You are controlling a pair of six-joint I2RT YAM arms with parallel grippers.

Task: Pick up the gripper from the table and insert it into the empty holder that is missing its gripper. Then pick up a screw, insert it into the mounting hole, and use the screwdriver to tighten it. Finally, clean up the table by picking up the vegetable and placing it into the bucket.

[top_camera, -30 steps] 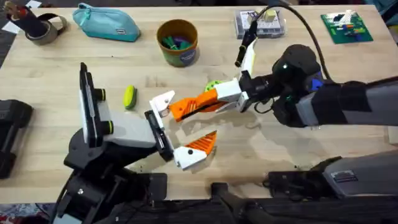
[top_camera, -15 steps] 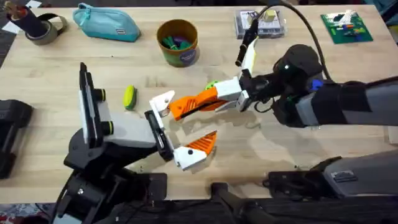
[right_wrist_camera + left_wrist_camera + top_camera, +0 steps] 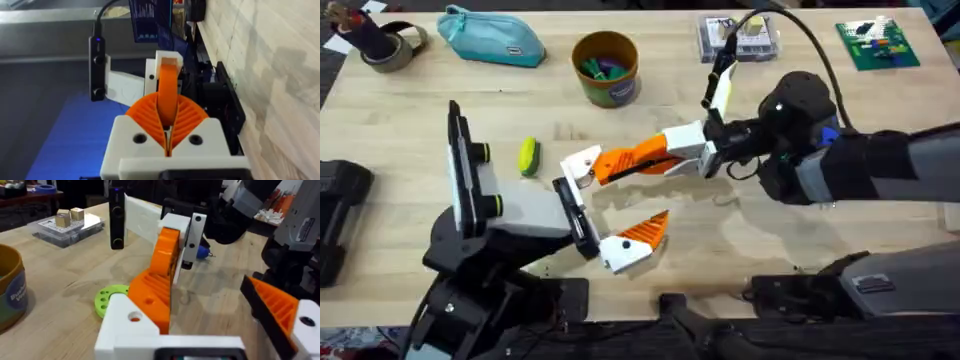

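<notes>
Desk: light wood planks with visible grain.

Bucket: round ochre cup with a dark label band, coloured bits inside; taken here as landmark. Standing well to the near side of it are both arms.

Vegetable: small oblong toy, yellow with a green side, lying on the desk nearer than the bucket and to its left, just beside the left arm's forward link.

Left end effector: white jaws spread apart, nothing clasped between them. One jaw carries a ribbed orange wedge tip; the other is the holder, a white plastic bracket with dark screw holes, sitting almost directly near-side of the bucket.

Gripper: elongated orange plastic wedge, ribbed faces, glossy. It is clamped between the right end effector and its free end touches the holder; from the left wrist view the orange piece rests against the white bracket.

Green disc: flat ring with holes, on the desk just behind the holder.

Screwdriver: blue, partly hidden behind the right arm.

Other items, at the desk's far edge: teal zip pouch left of the bucket; tape roll farther left; clear plastic box and green board right of the bucket.
</notes>
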